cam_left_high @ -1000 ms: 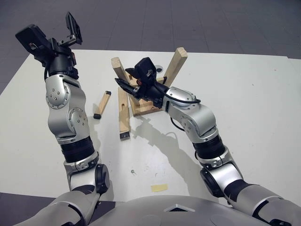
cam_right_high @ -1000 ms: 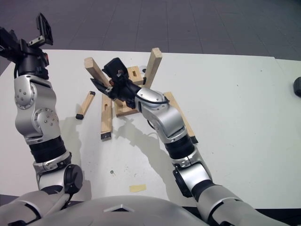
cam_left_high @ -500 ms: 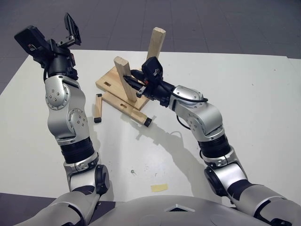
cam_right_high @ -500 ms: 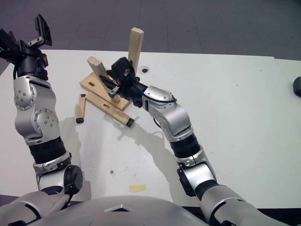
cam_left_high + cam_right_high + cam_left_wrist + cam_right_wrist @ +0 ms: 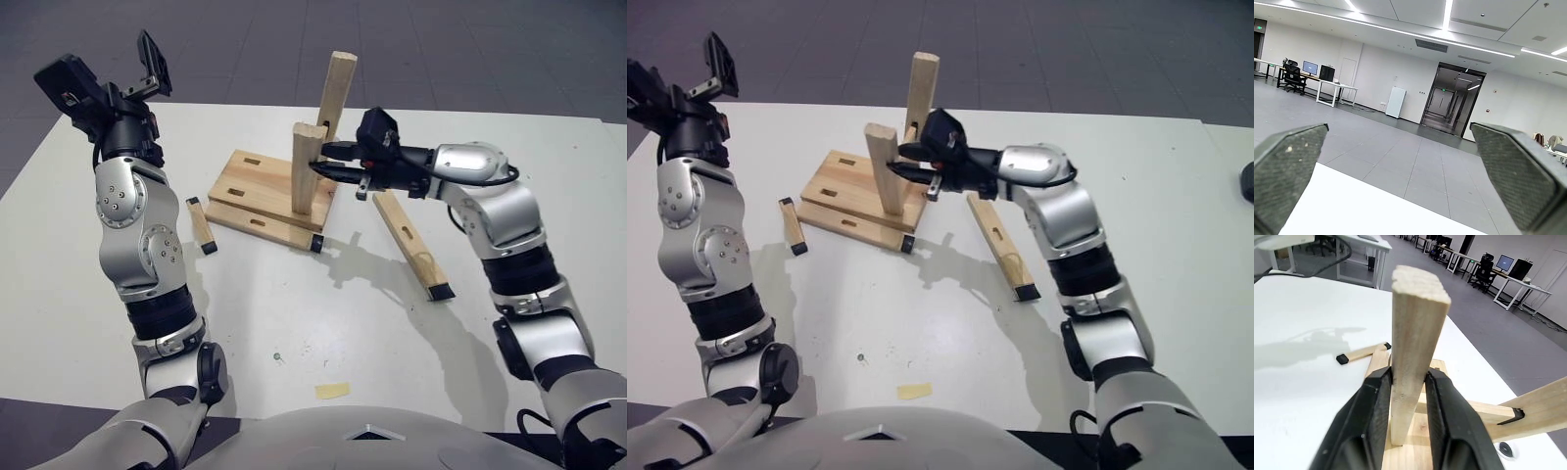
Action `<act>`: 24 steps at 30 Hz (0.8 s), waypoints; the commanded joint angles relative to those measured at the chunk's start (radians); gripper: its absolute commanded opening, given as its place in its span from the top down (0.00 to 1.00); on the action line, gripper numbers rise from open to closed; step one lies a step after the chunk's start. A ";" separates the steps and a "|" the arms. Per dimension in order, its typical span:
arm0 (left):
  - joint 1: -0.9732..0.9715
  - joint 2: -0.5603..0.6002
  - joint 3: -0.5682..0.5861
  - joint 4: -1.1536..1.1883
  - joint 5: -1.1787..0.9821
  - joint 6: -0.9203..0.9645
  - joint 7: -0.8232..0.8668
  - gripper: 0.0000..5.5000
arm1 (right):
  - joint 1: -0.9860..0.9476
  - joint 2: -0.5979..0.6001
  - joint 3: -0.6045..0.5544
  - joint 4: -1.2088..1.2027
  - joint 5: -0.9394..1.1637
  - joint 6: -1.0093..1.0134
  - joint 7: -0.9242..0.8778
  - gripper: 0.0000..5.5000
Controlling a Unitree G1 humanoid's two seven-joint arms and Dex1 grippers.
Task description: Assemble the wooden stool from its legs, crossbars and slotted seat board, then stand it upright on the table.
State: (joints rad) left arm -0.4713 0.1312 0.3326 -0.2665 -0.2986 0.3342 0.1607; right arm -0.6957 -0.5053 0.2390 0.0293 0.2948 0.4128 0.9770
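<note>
**As the right arm swings out, the stool base turns round on the table**

The seat board [image 5: 257,176] lay flat a second ago, turned another way, with its two fitted legs splayed outward, and it still lies flat on the table [image 5: 549,196]. It sits toward the far middle, and both legs point up. The right gripper [image 5: 321,169] has carried it round, the arm sweeping from the middle out to the right. Its jaws stay pinched on the near leg [image 5: 306,166] about halfway up, and the wrist view shows the two pads pressed against opposite faces of the wood. The far leg [image 5: 335,93] rises just behind, reaching higher and leaning slightly. The loose short bar [image 5: 202,226], left of the board, has turned a little as well. The left gripper [image 5: 108,74] has not stirred: it is held high over the far left corner, jaws spread wide on nothing.

I judge this a good footing for the job. With the board flat and its slots facing up, the remaining pieces can be pressed down into it, and turning the stool over comes last.

Counted:
- **Seat board:** one.
- **Long pieces:** four.
  - Two stand upright in the board.
  - One front bar [image 5: 263,227] lies against the board's near edge; I cannot tell whether it is joined.
  - One loose bar [image 5: 411,245] lies on the table below the right arm.
- **Short bars:** two, one loose and one fitted between the legs.

A scrap of tape [image 5: 331,390] lies near the front edge.
</note>
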 commanded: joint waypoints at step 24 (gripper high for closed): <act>0.042 -0.009 0.004 -0.027 0.005 0.022 0.013 0.02 | 0.003 -0.081 -0.376 -0.299 0.447 0.256 -0.033 0.30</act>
State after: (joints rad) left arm -0.4404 0.1292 0.3358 -0.2829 -0.2972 0.3564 0.1647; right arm -0.7299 -0.6471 -0.1242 -0.1299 0.6365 0.5831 1.0212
